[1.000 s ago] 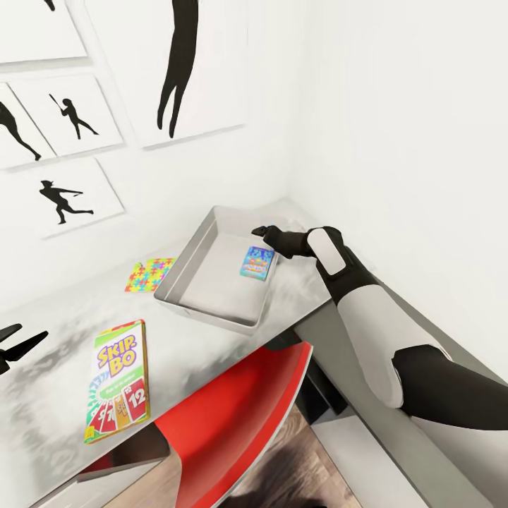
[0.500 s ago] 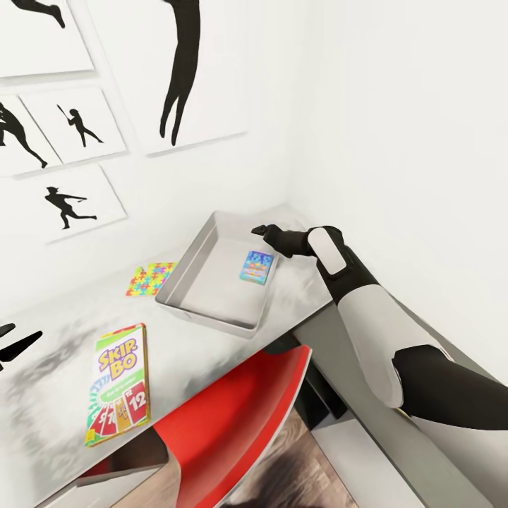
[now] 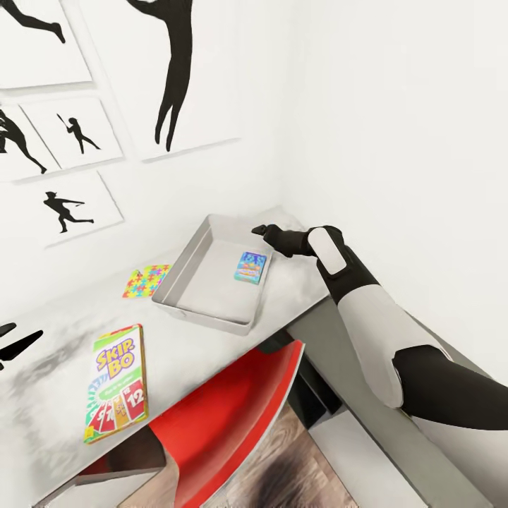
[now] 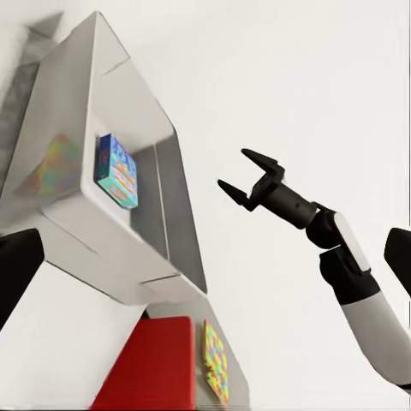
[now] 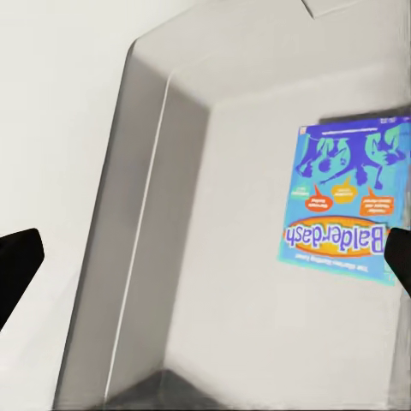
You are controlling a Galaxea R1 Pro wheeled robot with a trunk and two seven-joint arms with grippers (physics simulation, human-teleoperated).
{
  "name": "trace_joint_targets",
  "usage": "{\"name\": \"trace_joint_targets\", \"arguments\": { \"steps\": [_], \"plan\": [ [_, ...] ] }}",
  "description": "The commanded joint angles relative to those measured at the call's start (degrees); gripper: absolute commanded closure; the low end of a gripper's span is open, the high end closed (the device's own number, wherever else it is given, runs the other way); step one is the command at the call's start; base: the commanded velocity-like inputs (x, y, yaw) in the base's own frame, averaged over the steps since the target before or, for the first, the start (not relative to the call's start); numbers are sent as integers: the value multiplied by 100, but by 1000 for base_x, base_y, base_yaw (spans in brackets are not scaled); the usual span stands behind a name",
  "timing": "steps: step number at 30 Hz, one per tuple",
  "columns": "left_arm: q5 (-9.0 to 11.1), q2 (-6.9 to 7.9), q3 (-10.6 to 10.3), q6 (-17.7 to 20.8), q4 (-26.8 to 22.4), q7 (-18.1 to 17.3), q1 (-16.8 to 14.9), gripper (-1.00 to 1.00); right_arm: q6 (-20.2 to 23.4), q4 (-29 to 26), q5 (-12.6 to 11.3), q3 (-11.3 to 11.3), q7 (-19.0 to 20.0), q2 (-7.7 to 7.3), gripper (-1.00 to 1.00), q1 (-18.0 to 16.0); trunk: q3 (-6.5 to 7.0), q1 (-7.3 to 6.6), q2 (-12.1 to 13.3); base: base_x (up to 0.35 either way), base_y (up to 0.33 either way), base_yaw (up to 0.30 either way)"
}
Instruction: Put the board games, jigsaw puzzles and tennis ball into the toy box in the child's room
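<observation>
With the Balderdash box point(image 3: 251, 267) lying in the toy box point(image 3: 185, 258), the right hand point(image 3: 259, 229) hovers spread at its two o'clock; the stiff, light SKIP BO box point(image 3: 117, 381) likely wants an edge pinch.

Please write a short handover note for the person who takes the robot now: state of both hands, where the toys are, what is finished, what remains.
Right hand: open, holding nothing, above the far rim of the toy box.
Left hand: open, holding nothing, at the table's near-left side.
Done: one blue Balderdash game lies flat inside the toy box.
Left: the SKIP BO game lies on the table near the front edge; one jigsaw puzzle lies on the table, left of the box. Another jigsaw puzzle lies on the grey surface beyond the red chair. The other toys are outside these views.
</observation>
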Motion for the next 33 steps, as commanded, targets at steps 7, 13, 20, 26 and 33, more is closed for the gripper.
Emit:
{"name": "trace_joint_targets", "arguments": {
  "steps": [7, 13, 20, 26, 33],
  "plan": [
    [-8, 15, -5, 61, -1, -25, -3, -100, -3, -6, -60, 26, -56, -1, -100, -4, 53, 1, -10, -109, 12, -80],
    [-8, 21, -5, 55, -1, -25, -3, -100, -8, -6, -60, 20, -56, -1, -100, -4, 72, 1, -10, -12, 1, -71],
    [-8, 22, -5, 45, -1, -25, -3, -100, -9, 0, -58, 7, -64, -1, -100, -4, 79, 1, -10, -59, 0, -242],
    [-8, 23, -5, 44, -1, -25, -3, -100, -7, 1, -54, -4, -65, -9, -100, 2, 93, 1, -10, -177, 0, -271],
    [-8, 27, -5, 34, -1, -25, -3, -100, -16, 3, -51, 1, -65, -10, -100, 4, 95, 1, -10, -14, 0, -45]
  ]
}}
